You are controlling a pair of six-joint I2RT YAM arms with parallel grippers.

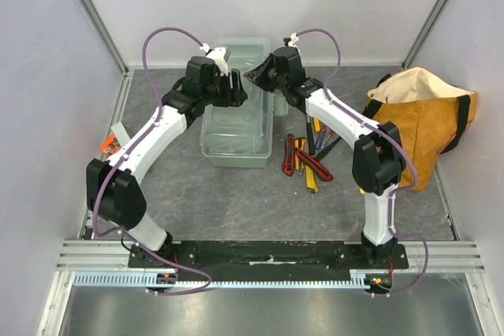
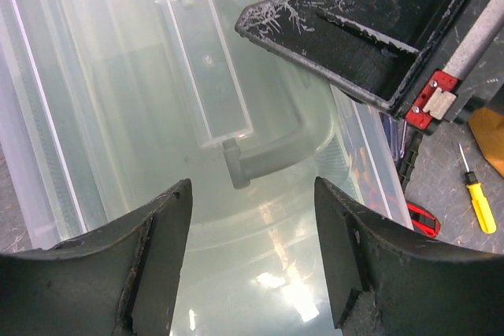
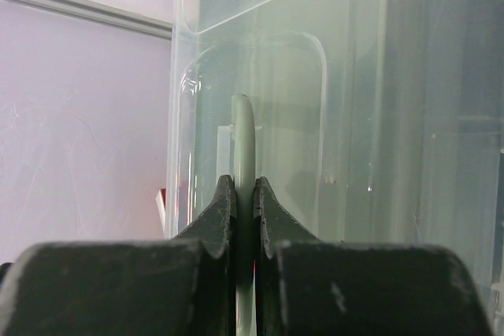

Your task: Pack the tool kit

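Right gripper (image 3: 244, 194) and left gripper (image 2: 252, 194) at the toolbox (image 1: 236, 135) on the bench (image 1: 236, 210).
Right jaws are clenched on a thin pale green strip of it; left jaws hang released over its clear lid (image 2: 118, 116). A tan bag (image 1: 417, 127) stands at the right, contents hidden. The pale green toolbox lies mid-bench, long axis running away from the arms, its contents only haze through the lid. Red knives (image 1: 313, 164) and a yellow screwdriver (image 2: 478, 198) lie between box and bag.
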